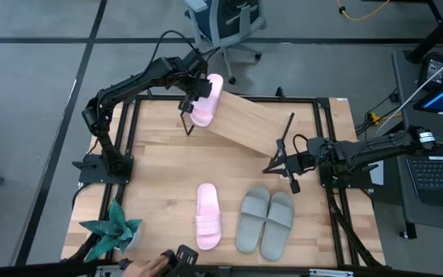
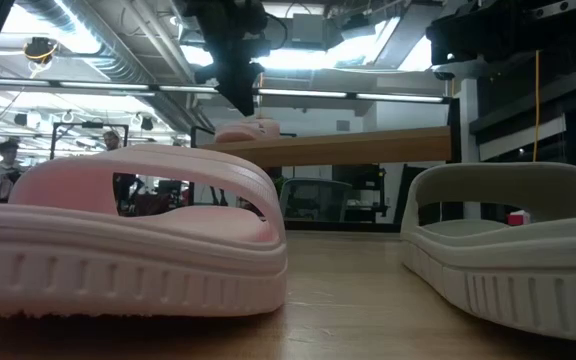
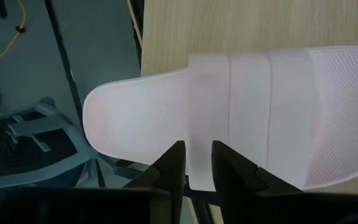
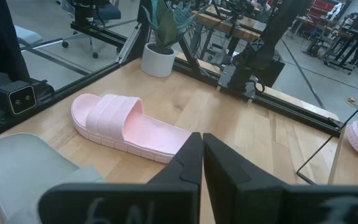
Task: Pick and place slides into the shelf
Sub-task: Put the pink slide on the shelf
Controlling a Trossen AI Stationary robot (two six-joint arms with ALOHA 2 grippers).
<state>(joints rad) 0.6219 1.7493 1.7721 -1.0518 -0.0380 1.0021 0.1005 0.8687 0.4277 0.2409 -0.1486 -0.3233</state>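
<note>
The left gripper (image 1: pixel 199 91) is part open at the side edge of a pale pink foam slide sandal (image 1: pixel 207 101), at the left end of the slanted light wood shelf (image 1: pixel 254 119), its sole apparently on the board. Moving away is best delayed until the sole is seated flat and cannot slip down the slope. Its long axis runs across the shelf's width, one end overhanging the raised far edge. The right gripper (image 4: pixel 201 155), fingers together, waits near the counter's right edge.

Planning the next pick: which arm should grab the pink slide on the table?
Probably right. The right gripper waits shut beside the pink slide on the table; the left gripper is at the shelf, part open at the other pink slide.
</note>
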